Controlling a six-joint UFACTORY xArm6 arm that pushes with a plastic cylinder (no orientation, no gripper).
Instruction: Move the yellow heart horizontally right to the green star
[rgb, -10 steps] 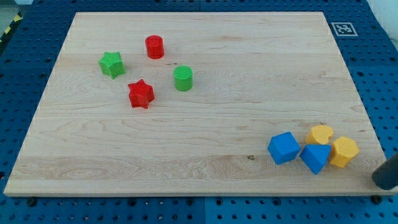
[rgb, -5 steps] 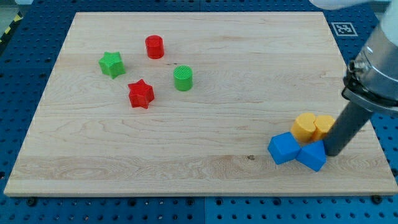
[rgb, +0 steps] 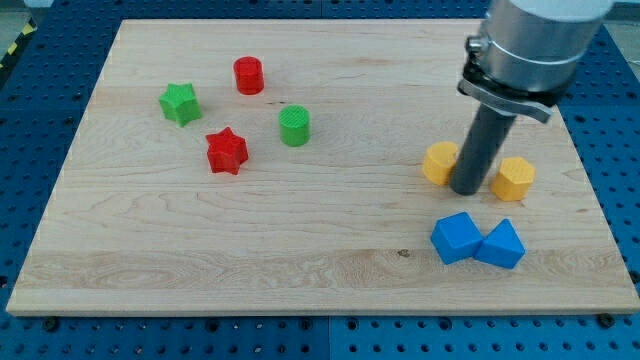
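Wooden board on a blue perforated table, seen from above at an angle. No claw is fitted, so no jaw state is to be told – the arm ends in a dark rod whose tip, called my tip, is set down on the board in the view's right half. It is flanked by two yellow blocks: one touching the rod on the view's left, partly hidden by it, and one just beside it on the view's right. The left of the two is the yellow heart, as can be told from their outlines. Below the tip, a blue cube and a blue triangular block are shown touching each other. Well apart, in the view's upper left, four blocks are grouped – the green star, a red cylinder, a green cylinder and a red star
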